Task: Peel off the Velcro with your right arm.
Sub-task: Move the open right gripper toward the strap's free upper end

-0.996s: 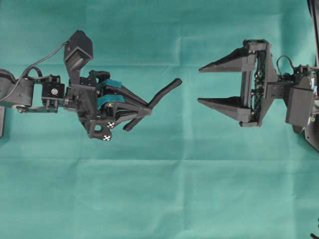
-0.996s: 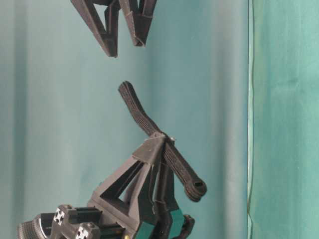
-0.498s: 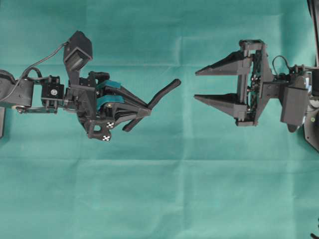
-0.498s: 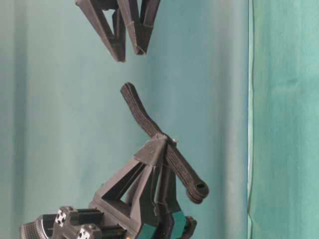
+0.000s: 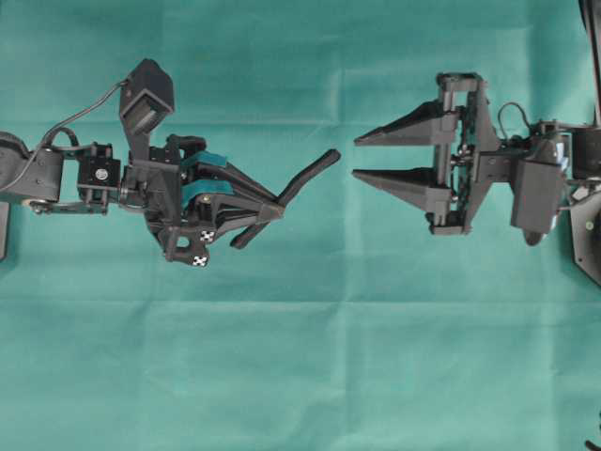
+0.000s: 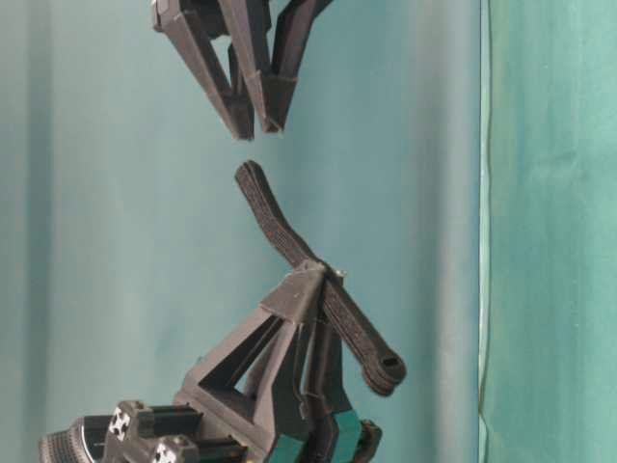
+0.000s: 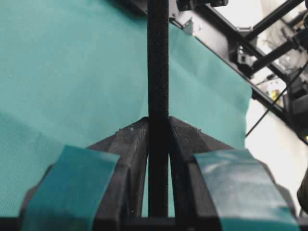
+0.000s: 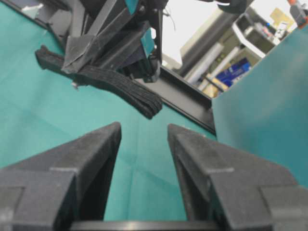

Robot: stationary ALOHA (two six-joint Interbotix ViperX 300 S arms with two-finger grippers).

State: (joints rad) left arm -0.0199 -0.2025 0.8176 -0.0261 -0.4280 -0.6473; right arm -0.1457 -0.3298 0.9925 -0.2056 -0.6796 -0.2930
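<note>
In the left wrist view the left gripper [image 7: 158, 139], its teal-taped fingers [image 7: 72, 183] pressed together, pinches the Velcro [image 7: 158, 62] edge-on, the strap running straight up out of the pinch. From overhead the strap [image 5: 305, 178] is held in the air above the green cloth [image 5: 300, 376], near the middle of the bench and toward its far edge, slanting up to a free end that points at the right gripper [image 5: 355, 158]. That gripper is spread, holds nothing, and its two plain black fingers [image 5: 399, 127] sit just beside the strap's tip without touching it. The table-level view shows the tips just clear of the free end [image 6: 253, 178]. The likely failure, in my judgement, is that the fingers close around both layers at once, so that a pull merely drags the whole strap out of the left pinch instead of parting it. The frames do not show any lifted flap at the tip, so catching one layer looks delicate. A fingertip may also push the flexible end aside and close on air.
</note>
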